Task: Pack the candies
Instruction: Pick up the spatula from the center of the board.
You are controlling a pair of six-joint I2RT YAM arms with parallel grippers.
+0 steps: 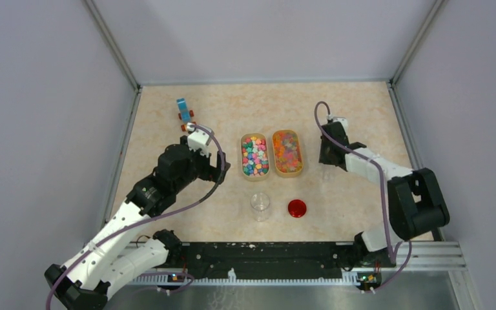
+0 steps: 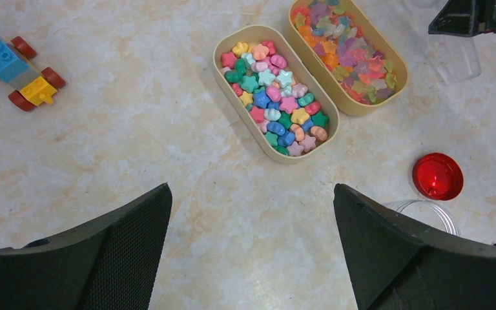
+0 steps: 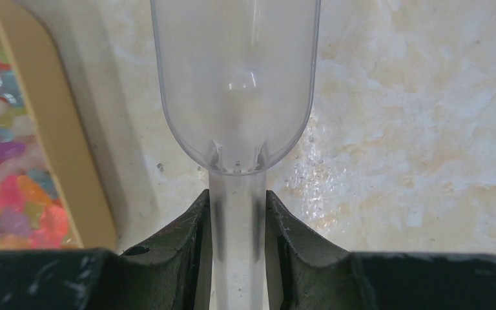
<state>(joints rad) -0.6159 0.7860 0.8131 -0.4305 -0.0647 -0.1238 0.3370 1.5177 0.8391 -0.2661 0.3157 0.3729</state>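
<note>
The left oval tray [image 1: 242, 155] and right oval tray [image 1: 301, 155] stand side by side at mid-tabletop [image 1: 265, 106], almost touching, so nothing passes between them. Bare surface lies open between the left tray and the wide-open left pincer [image 2: 252, 194]. The clear jar [image 1: 260, 206] and red lid [image 1: 296, 208] obstruct the near approach. The toy block vehicle [image 1: 185, 113] stands at far left. The right pincer [image 3: 237, 200], closed on the clear scoop [image 3: 236, 77], fills the strip beside the right tray.

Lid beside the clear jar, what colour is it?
The lid is glossy red, best seen in the left wrist view.
</note>
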